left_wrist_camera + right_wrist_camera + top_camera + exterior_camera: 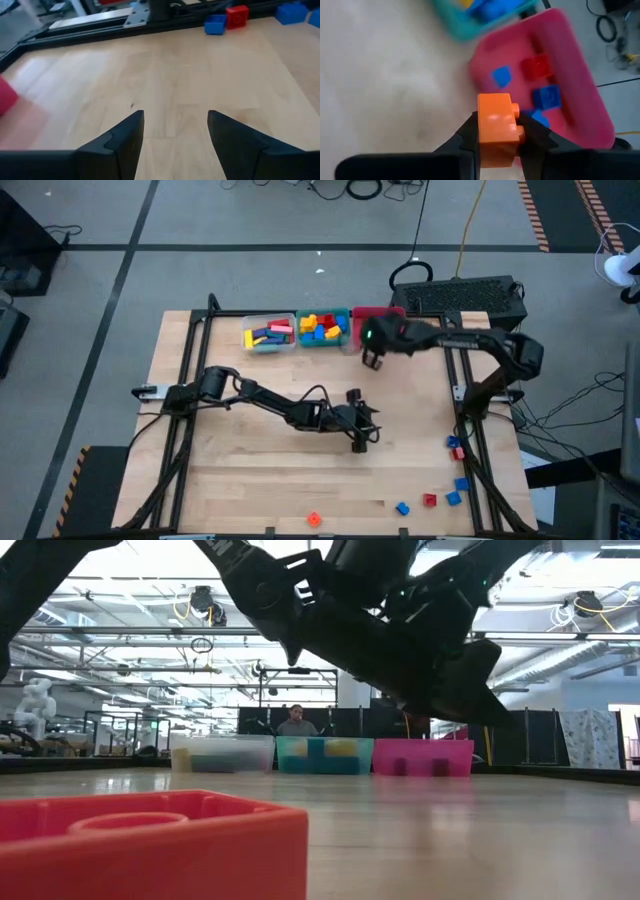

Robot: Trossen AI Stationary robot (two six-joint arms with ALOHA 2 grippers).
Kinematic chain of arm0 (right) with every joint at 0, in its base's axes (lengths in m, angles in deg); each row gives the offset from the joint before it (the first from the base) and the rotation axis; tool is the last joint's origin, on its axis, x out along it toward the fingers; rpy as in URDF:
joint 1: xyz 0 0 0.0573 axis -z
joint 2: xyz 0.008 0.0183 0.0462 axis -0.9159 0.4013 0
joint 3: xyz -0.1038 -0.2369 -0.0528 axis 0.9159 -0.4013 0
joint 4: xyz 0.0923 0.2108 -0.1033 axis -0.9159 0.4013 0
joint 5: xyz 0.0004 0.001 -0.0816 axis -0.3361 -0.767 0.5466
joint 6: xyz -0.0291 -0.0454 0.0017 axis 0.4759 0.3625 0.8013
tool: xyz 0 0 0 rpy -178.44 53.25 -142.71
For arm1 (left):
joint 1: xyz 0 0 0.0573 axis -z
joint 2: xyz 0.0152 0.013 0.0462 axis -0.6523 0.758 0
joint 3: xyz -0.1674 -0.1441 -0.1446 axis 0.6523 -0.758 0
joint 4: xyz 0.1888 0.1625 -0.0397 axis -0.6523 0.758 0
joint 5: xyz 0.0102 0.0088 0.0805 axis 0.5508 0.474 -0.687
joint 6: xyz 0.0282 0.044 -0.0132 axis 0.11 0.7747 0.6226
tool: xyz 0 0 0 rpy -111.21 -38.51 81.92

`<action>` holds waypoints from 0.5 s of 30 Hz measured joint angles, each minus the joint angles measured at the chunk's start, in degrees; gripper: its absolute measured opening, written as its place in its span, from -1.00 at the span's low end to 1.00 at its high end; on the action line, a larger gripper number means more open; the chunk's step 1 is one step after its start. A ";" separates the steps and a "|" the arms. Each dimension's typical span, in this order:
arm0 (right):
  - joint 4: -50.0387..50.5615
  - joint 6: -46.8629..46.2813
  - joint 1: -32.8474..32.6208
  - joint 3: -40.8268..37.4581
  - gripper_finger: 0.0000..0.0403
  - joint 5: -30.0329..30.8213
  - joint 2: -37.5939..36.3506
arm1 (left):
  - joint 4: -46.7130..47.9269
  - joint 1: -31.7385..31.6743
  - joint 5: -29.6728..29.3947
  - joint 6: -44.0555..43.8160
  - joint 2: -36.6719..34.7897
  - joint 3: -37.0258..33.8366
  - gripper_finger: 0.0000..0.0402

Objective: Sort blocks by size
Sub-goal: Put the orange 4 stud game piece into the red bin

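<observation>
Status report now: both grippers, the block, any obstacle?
Right gripper shut on orange block, above table beside red bin. Left gripper open, empty, mid-table. Nothing in the way.

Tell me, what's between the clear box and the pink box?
The teal bin sits between the clear bin and the pink bin. It holds yellow, blue and red blocks, as the high view shows.

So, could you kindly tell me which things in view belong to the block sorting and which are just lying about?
Part of the job:
- orange block, held in the right claw near the red bin
- loose blocks by the table's right edge
- clear bin and teal bin, both holding blocks
- left claw, open over bare table

Just lying about:
- cables on the floor
- person beyond the table
</observation>
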 joint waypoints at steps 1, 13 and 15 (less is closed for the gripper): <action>-1.69 0.11 2.00 0.00 -0.63 -1.44 0.00 | 0.06 0.01 -0.43 -0.78 0.00 0.00 0.10; -1.42 -2.40 16.12 0.00 -0.60 -5.88 0.00 | 7.34 -2.12 -6.76 -5.41 -0.70 -0.04 0.10; -2.03 -3.50 16.59 0.00 -0.56 -5.86 0.00 | 7.32 -2.60 -1.95 -3.89 -0.70 -0.04 0.10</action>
